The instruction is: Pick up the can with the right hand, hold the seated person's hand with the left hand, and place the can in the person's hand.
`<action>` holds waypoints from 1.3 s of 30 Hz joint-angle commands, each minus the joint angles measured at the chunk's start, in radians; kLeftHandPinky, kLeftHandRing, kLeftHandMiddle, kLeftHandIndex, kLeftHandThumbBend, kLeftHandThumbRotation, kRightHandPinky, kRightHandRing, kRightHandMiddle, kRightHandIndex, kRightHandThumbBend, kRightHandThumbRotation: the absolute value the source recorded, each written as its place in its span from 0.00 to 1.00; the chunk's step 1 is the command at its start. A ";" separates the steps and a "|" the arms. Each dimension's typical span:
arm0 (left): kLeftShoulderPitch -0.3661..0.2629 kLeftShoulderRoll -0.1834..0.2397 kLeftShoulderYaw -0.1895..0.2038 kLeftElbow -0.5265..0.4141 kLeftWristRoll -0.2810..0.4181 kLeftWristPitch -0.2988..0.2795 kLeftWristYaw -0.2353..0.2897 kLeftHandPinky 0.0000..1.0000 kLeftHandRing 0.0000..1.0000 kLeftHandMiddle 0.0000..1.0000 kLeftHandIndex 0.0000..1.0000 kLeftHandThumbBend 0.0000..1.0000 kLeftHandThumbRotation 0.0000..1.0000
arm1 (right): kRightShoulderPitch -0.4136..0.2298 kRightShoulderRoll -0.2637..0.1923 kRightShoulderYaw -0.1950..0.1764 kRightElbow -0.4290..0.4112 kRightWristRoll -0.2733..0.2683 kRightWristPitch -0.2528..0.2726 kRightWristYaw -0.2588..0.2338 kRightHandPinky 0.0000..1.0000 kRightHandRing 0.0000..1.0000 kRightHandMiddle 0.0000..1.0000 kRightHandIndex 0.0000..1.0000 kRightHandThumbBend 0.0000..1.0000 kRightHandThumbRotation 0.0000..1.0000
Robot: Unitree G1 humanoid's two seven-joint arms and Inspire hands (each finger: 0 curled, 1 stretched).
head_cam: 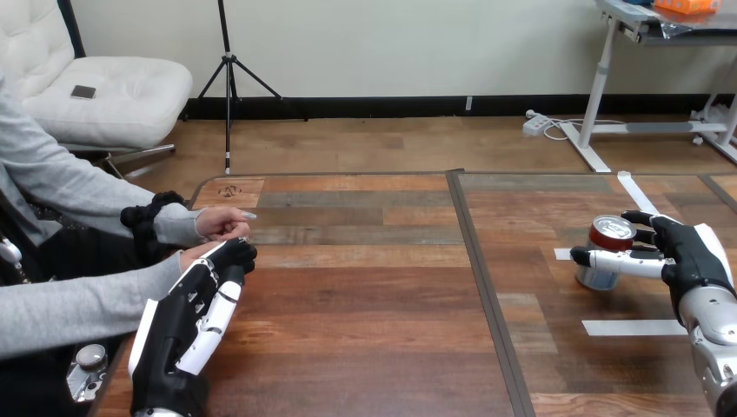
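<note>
Can (611,233) at the frame's right, upright on the table (374,295), my right hand (691,256) curled round it. Lower left, my left hand (204,304) touches the person's hand (193,255); whether it grips, I cannot tell.

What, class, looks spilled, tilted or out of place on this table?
Nothing stands out. The can stands upright, unspilled, in the right hand; the left hand lies by the person's hands.

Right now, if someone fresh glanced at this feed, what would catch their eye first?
First the right hand, curled round the can at the table's right side. Then the left hand at the left edge, lying against the person's lower hand; whether it grips, I cannot tell.
</note>
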 commanded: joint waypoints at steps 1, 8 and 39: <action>-0.064 0.011 0.009 0.001 -0.001 -0.024 -0.003 0.88 0.84 0.80 0.76 0.29 0.53 | -0.046 0.011 0.003 -0.005 0.000 -0.016 -0.029 0.70 0.73 0.74 0.75 0.92 0.00; -0.064 0.012 0.007 -0.001 0.003 -0.020 0.001 0.87 0.83 0.79 0.75 0.30 0.55 | -0.045 0.010 0.017 -0.004 -0.015 -0.014 -0.054 0.63 0.66 0.68 0.71 0.86 0.00; -0.059 0.013 0.003 -0.008 0.016 -0.030 0.015 0.86 0.84 0.79 0.73 0.27 0.57 | -0.039 0.015 0.035 -0.003 -0.033 -0.028 -0.122 0.46 0.52 0.56 0.56 0.81 0.00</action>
